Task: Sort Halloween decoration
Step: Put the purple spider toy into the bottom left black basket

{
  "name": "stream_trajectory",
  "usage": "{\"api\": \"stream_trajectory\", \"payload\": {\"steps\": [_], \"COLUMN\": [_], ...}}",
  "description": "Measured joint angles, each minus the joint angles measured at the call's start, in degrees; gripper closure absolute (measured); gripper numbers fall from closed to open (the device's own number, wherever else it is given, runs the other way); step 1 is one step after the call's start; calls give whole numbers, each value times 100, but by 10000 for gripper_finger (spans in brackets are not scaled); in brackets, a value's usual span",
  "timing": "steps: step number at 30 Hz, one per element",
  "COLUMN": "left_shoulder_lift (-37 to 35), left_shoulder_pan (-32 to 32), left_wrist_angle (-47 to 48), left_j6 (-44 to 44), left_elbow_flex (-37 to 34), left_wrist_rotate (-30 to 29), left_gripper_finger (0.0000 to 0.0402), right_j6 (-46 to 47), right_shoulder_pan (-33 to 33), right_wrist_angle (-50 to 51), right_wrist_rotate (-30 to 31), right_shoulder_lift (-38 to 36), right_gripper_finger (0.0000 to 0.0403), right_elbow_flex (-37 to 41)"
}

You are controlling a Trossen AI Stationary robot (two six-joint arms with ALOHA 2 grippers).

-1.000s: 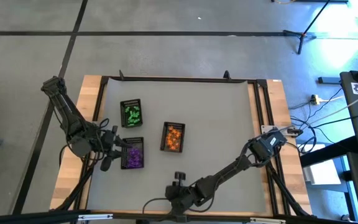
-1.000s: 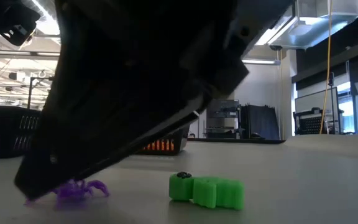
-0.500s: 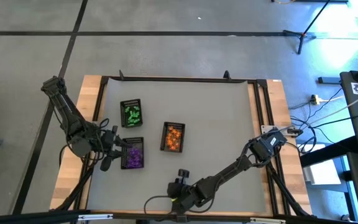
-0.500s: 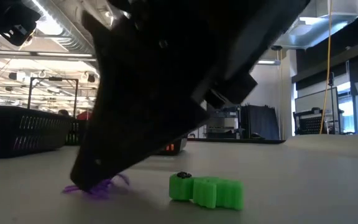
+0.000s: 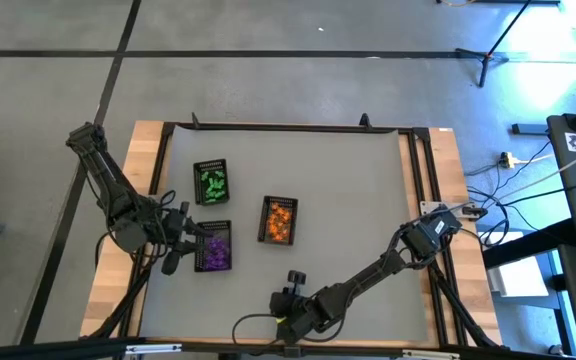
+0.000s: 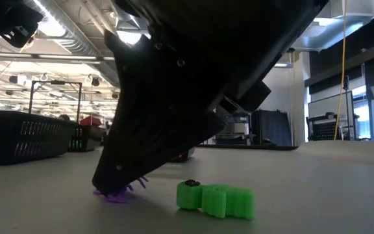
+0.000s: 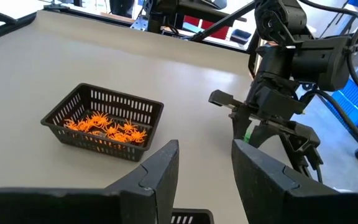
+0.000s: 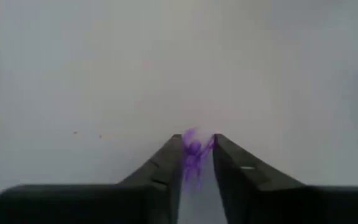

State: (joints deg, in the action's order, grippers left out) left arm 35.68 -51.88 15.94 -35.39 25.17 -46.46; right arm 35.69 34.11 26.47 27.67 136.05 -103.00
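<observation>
Right gripper has slid toward the green trinket, its fingertips now straddling the purple spider.

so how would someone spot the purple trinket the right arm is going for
Find the right gripper at the table's near edge, far from the three black trays. The purple spider sits between its fingers on the grey mat. Beside it lies a chunky green piece; the spider is spindly, leggy and purple.

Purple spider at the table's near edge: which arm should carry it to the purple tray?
Right. The right gripper already has its fingers around the purple spider on the table. The left gripper waits by the purple tray, open and empty.
</observation>
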Motion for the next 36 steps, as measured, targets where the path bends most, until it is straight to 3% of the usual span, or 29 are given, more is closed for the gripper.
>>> {"api": "stream_trajectory", "payload": {"steps": [7,13,19,25,30,36], "left_shoulder_lift": [0,0,0,0,0,0], "left_shoulder_pan": [0,-1,-2,-2,-2,-2], "left_wrist_angle": [0,0,-3,-15,-16,-15], "left_j6": [1,0,0,0,0,0], "left_elbow_flex": [1,2,1,2,2,2], "left_wrist_rotate": [0,0,-3,-2,-2,-2], "left_gripper_finger": [262,262,262,262,262,262], "right_j6": [-142,-286,-798,-1736,-2263,-2248], "right_shoulder_pan": [0,-21,-270,-743,-1219,-1688], "right_wrist_angle": [6,12,-113,-1643,-2933,-3113], "right_wrist_rotate": [82,302,569,567,70,-439], "right_shoulder_lift": [0,0,0,0,0,0], "right_gripper_finger": [396,381,396,398,390,387], "right_elbow_flex": [0,-121,-490,-664,-667,-667]}}
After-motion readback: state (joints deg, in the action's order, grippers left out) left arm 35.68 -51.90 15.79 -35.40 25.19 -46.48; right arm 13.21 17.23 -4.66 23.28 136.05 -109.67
